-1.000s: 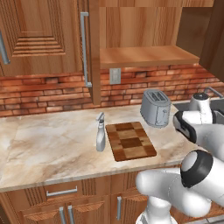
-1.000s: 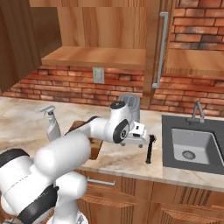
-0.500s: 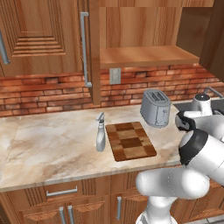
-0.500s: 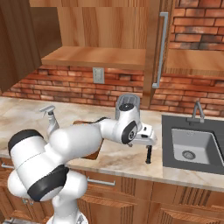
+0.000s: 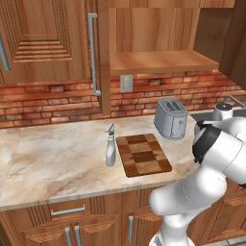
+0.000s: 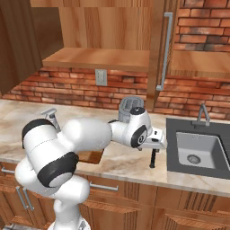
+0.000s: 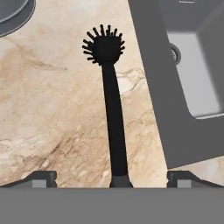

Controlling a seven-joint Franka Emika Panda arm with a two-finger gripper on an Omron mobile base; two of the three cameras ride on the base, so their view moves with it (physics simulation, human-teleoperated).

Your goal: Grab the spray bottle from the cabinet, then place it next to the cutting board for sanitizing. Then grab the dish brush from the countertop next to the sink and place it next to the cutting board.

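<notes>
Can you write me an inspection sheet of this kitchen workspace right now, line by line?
Surface: beige marbled stone countertop, dry.
Job's things: pale grey spray bottle upright beside the checkered wooden cutting board; slim black dish brush lying flat beside the dark grey sink.
Clutter: silver toaster behind the board.
Grippers: gripper open above the brush handle, holding nothing.
Cables: nothing seen.
Surroundings: brown wooden cabinet open; red brick backsplash.

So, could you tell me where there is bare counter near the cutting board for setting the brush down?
Bare stone lies along the front edge of the cutting board, and between it and the toaster. The widest patch is left of the spray bottle. The bottle crowds the board's left edge.
</notes>
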